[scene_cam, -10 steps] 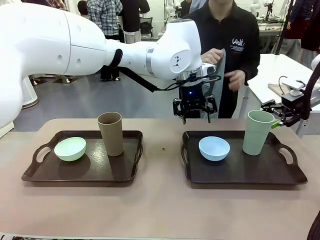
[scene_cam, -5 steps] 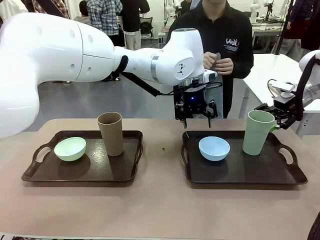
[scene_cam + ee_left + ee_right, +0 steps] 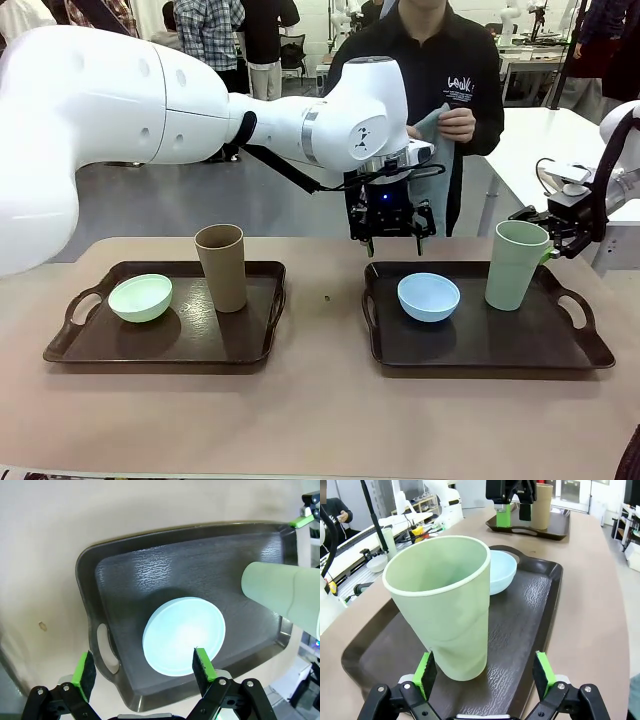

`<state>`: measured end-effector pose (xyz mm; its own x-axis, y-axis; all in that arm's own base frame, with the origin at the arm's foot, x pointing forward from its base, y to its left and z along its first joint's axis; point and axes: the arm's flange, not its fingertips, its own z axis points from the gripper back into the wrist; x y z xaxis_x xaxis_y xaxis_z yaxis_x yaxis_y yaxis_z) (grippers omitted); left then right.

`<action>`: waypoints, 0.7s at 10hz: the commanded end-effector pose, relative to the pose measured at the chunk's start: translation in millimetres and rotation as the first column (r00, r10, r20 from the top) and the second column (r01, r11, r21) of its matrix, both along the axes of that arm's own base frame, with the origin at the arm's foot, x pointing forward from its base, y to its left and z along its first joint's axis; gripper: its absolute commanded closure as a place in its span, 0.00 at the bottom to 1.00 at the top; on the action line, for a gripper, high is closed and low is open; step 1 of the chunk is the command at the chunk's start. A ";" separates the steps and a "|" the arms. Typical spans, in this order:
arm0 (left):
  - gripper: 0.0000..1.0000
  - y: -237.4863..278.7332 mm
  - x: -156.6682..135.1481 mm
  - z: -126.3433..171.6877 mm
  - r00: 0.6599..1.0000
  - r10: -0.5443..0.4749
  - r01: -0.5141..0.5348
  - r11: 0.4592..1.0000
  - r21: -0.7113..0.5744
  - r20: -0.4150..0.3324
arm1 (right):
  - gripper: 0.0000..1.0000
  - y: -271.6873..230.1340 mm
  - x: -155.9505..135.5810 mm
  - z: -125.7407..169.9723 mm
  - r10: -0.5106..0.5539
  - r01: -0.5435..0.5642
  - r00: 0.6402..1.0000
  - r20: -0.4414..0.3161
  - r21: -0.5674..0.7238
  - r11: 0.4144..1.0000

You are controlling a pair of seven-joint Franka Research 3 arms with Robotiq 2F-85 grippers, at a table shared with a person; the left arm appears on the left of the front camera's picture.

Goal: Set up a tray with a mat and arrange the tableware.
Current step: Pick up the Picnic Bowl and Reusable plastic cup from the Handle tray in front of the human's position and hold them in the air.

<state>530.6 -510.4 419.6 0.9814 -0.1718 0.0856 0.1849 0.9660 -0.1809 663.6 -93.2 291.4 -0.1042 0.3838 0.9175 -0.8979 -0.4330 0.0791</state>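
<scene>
Left tray [image 3: 255, 345] has the green bowl [image 3: 140, 297] and brown cup [image 3: 221, 268], right tray [image 3: 500, 345] the blue bowl [image 3: 428, 297] and green cup [image 3: 515, 265]. No mat laid yet. Left gripper [image 3: 394, 237] and right gripper [image 3: 484, 674] are both open, empty.

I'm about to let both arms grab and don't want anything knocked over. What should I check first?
1. Left claw open: ok.
2. Left claw centred over light blue bowl: not ok, the bowl sits toward one pad.
3. Right claw open, facing pale green cup: ok.
4. Cup upright on tray: ok.
5. Person's hand away from the tray: ok.
</scene>
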 end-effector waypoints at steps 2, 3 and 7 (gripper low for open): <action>0.00 0.5 -0.5 1.6 1.000 -0.005 0.005 1.000 -0.001 0.004 | 0.00 0.0 0.0 0.0 0.000 0.000 1.000 0.000 0.000 1.000; 0.00 0.5 -0.5 1.6 1.000 -0.005 0.005 1.000 -0.001 0.004 | 0.00 -9.6 -10.1 -3.8 -0.051 0.051 0.999 -0.007 0.015 0.999; 0.00 -21.8 6.6 -7.8 0.998 -0.050 0.051 0.998 0.037 -0.025 | 0.00 -10.3 -22.4 -17.4 -0.107 0.108 0.991 -0.074 0.008 0.994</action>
<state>527.6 -518.1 411.3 0.9785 -0.1939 0.0697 0.2034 0.9631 -0.1764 648.4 -118.9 268.4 -0.0258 0.3807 0.9243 -0.9183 -0.3745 0.1286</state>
